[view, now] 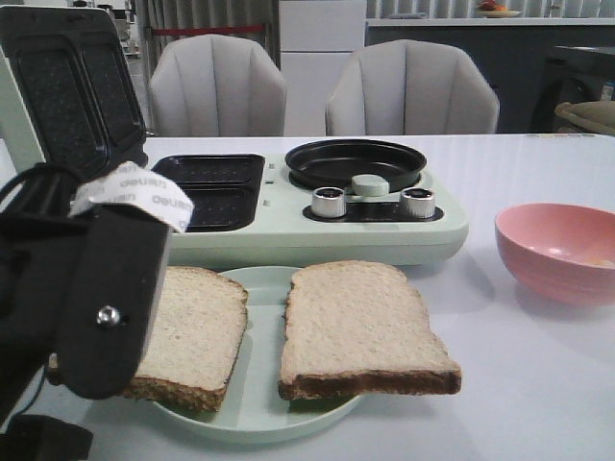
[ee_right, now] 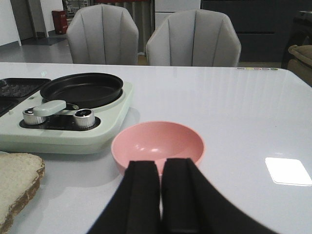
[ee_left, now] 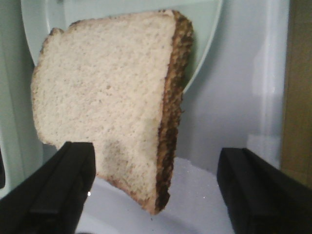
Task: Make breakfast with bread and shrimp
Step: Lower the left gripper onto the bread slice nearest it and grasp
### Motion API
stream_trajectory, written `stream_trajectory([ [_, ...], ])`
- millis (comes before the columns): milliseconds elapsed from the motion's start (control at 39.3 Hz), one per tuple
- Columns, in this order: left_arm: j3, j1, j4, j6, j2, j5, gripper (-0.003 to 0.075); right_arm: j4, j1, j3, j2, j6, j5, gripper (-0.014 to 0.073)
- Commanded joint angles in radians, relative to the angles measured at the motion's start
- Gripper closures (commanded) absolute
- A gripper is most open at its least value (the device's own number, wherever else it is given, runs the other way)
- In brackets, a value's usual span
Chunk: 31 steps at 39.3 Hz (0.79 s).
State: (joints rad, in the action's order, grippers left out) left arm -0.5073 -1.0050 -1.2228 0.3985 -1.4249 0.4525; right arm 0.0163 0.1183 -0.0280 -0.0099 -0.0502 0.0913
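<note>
Two bread slices lie on a pale green plate [view: 261, 423] at the table's front. The right slice [view: 360, 327] lies flat and overhangs the plate's front rim. My left arm [view: 96, 307] covers part of the left slice [view: 197, 331]. In the left wrist view my left gripper [ee_left: 156, 190] is open, and that slice's [ee_left: 107, 92] crusted corner lies between the fingers [ee_left: 58, 190] without being clamped. My right gripper [ee_right: 161, 168] is partly open and empty, just short of the pink bowl [ee_right: 158, 144]. No shrimp is visible.
A pale green breakfast maker [view: 384, 226] stands behind the plate, with an open lid [view: 72, 86], dark sandwich plates [view: 216, 187], a black pan [view: 356, 163] and two knobs [view: 329, 202]. The pink bowl [view: 559, 250] sits at the right. Two chairs stand behind the table.
</note>
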Motion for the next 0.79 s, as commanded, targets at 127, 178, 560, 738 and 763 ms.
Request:
stream_trajectory([
  [127,-0.044,0.014,-0.105,0.071,-0.044,0.006,0.0155,-0.016,-0.006,0.018,-0.022,0.002,-0.076,0.0408],
  [178,-0.05,0.018,-0.117,0.071,-0.054,0.011,0.0155,-0.016,-0.006,0.018,-0.022,0.002,-0.076,0.0408],
  [560,-0.072,0.065,-0.184,0.073,-0.123,0.031,0.0377,-0.016,-0.006,0.018,-0.022,0.002,-0.076,0.0408],
  [738,-0.093,0.087,-0.197,0.092,-0.135,0.033,0.0416,-0.016,-0.006,0.018,-0.022,0.002,-0.076,0.0408],
  [763,-0.093,0.087,-0.199,0.092,-0.135,0.035,0.0428,-0.016,-0.006,0.018,-0.022,0.002,-0.076,0.0408],
])
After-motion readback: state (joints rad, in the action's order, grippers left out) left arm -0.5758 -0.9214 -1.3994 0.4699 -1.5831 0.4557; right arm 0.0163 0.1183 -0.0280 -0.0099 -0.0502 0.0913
